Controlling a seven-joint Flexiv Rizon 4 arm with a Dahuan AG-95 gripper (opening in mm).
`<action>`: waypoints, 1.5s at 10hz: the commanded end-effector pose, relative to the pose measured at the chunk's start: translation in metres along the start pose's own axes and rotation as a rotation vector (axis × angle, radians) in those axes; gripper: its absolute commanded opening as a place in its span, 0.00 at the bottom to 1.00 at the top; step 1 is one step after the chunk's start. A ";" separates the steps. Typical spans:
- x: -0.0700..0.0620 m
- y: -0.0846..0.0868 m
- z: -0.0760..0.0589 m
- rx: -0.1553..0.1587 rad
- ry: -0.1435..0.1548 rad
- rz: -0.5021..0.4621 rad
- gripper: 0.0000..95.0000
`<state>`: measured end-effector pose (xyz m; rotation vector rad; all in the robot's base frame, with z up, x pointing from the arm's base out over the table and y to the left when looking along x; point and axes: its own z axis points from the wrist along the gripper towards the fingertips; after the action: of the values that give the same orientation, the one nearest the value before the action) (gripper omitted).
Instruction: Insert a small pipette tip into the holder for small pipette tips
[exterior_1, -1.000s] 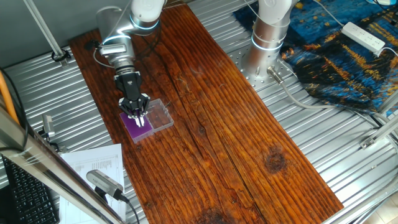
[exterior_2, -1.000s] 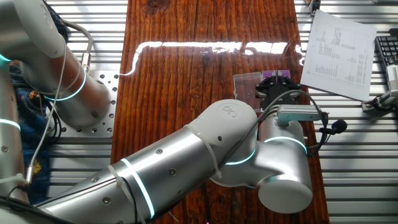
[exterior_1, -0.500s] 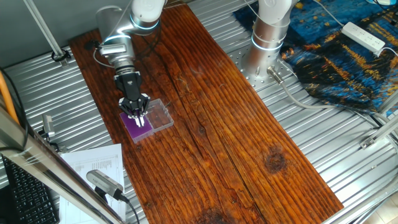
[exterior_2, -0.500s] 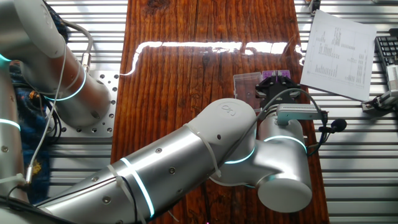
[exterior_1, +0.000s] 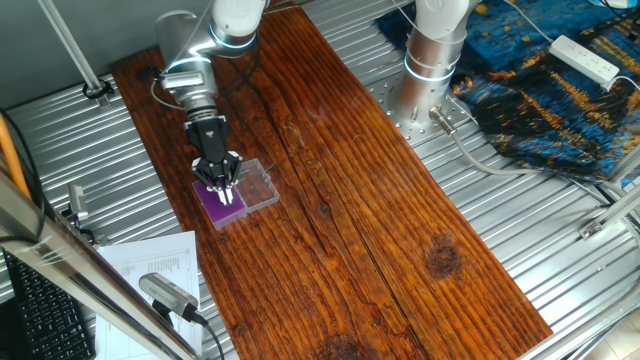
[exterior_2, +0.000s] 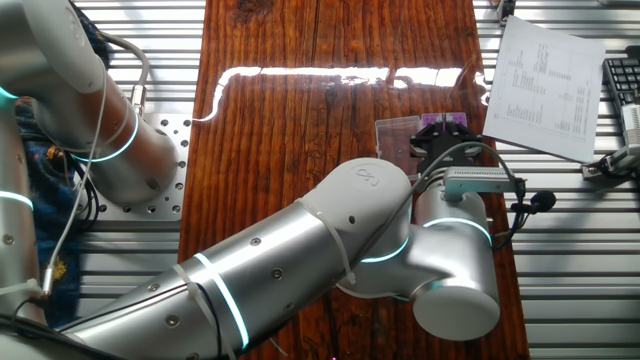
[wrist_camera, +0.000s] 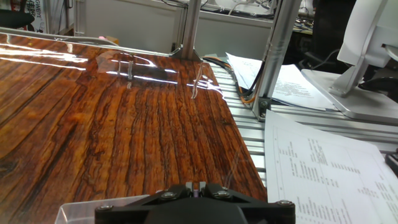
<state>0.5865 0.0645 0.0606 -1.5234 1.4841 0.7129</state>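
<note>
The purple holder (exterior_1: 221, 207) lies flat near the left edge of the wooden board, joined to a clear plastic box (exterior_1: 259, 181) on its right. It also shows in the other fixed view (exterior_2: 446, 121), mostly hidden behind the arm. My gripper (exterior_1: 226, 194) is strongly tilted over the holder with its fingertips just above or touching the top. The jaws stand nearly together, and a pale sliver between them looks like the small pipette tip (exterior_1: 228, 197). In the hand view the fingertips (wrist_camera: 189, 187) sit at the bottom edge with purple in the narrow gap.
A printed paper sheet (exterior_1: 152, 266) lies off the board beside the holder and also shows in the hand view (wrist_camera: 311, 168). Aluminium posts (wrist_camera: 277, 56) stand by the board's edge. A second arm's base (exterior_1: 432, 60) stands at the far right, beside a power strip (exterior_1: 585, 58).
</note>
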 end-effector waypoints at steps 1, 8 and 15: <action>0.000 0.000 0.000 0.001 0.003 0.000 0.00; 0.003 0.002 -0.002 0.001 -0.001 -0.001 0.00; 0.006 0.001 -0.006 -0.003 -0.002 -0.006 0.00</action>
<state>0.5848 0.0558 0.0585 -1.5275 1.4778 0.7143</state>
